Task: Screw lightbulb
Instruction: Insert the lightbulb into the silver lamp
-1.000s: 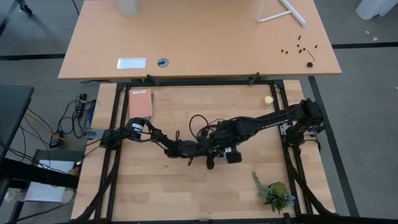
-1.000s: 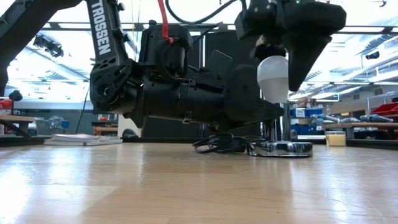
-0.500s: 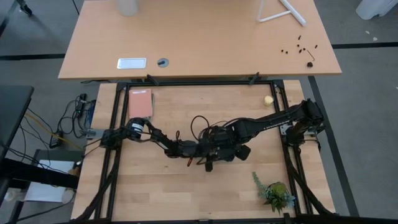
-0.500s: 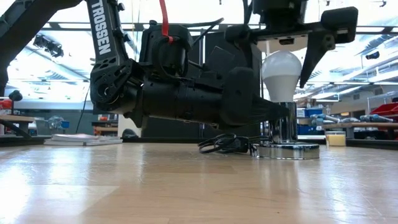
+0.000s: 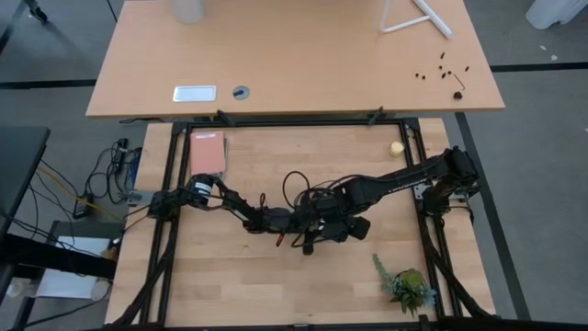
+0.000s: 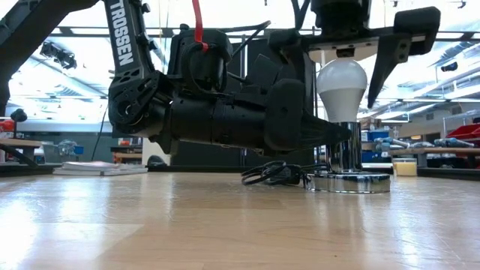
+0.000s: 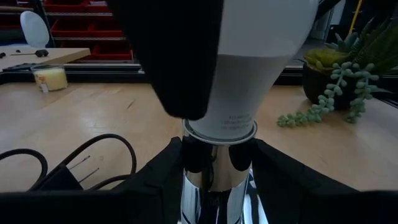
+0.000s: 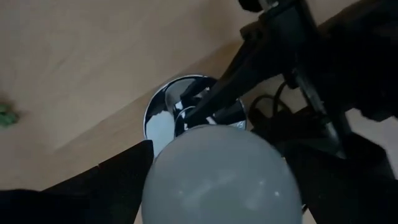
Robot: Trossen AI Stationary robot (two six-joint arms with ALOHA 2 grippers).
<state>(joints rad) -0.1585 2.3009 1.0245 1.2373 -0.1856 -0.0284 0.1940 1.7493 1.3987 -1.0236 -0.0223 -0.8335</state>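
Observation:
The white lightbulb (image 6: 341,86) stands upright, its screw end in the chrome stem (image 6: 343,154) of the socket. The socket's round chrome base (image 6: 349,182) lies flat on the table, under the arms in the high view. My left gripper (image 7: 217,177) reaches in level from the table's left and is shut on the stem. My right gripper (image 6: 342,101) hangs over the lightbulb (image 8: 217,174), pointing down and open. Its fingers (image 6: 390,60) stand on either side of the bulb's widest part, close to it. In the high view both grippers (image 5: 323,225) meet mid-table. My left gripper pinches the socket's chrome stem (image 7: 214,165) between its two fingers, just below the bulb's neck. The fingers come level from the table's left and lie across the upright stem. The socket stays upright with its base on the table.
The socket's black cord (image 6: 274,174) loops on the table beside the base. A pink book (image 5: 208,153) lies far left, a small yellow candle in a glass jar far right, a potted plant (image 5: 406,287) near right. Black frame rails (image 5: 170,211) line the table's sides.
My right gripper has rolled about the upright bulb without leaving its place above it. In the low view its fingers now stand spread wide to both sides. The socket with the bulb has shifted a little toward the table's right edge.

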